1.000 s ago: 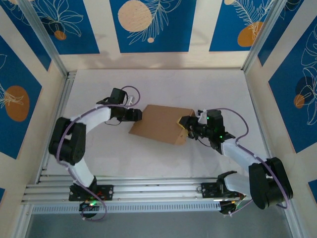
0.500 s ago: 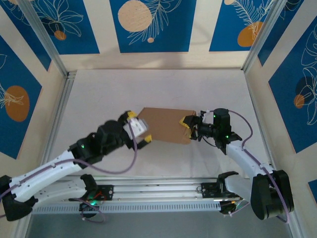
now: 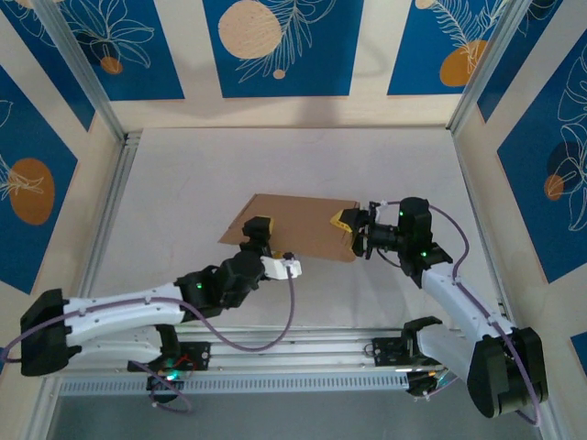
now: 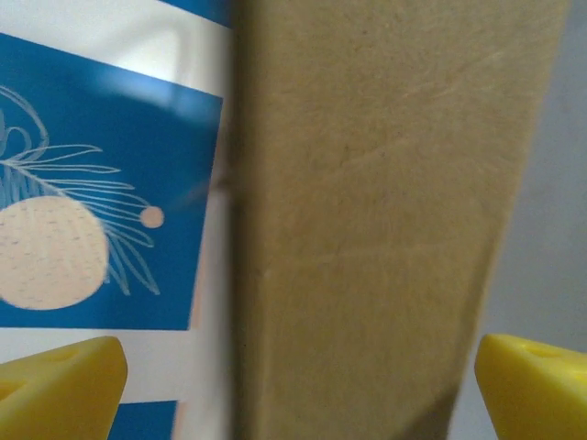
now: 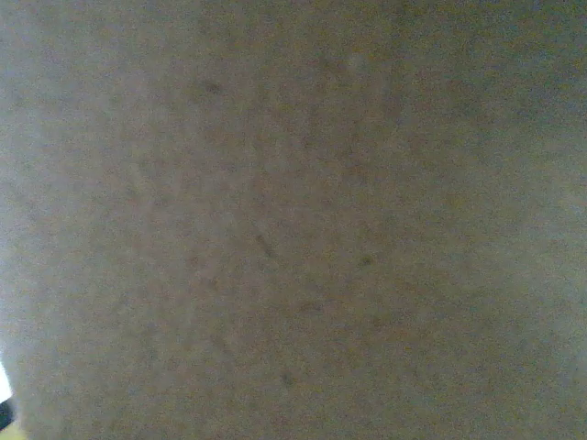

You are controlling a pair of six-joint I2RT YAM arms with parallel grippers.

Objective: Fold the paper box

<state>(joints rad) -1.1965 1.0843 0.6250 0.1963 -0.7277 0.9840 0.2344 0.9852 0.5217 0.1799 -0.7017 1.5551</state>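
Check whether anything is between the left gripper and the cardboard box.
Nothing visible is. The open left gripper sits right at the box's near-left edge, and its wrist camera shows bare cardboard directly between its two yellow fingertips.

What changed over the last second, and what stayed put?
The left pincer came away from the left side of the paper box, swung up with its arm stretched out, and now sits open at the near edge. The paper box lies flatter and reaches further left. The right pincer stayed at the right edge.
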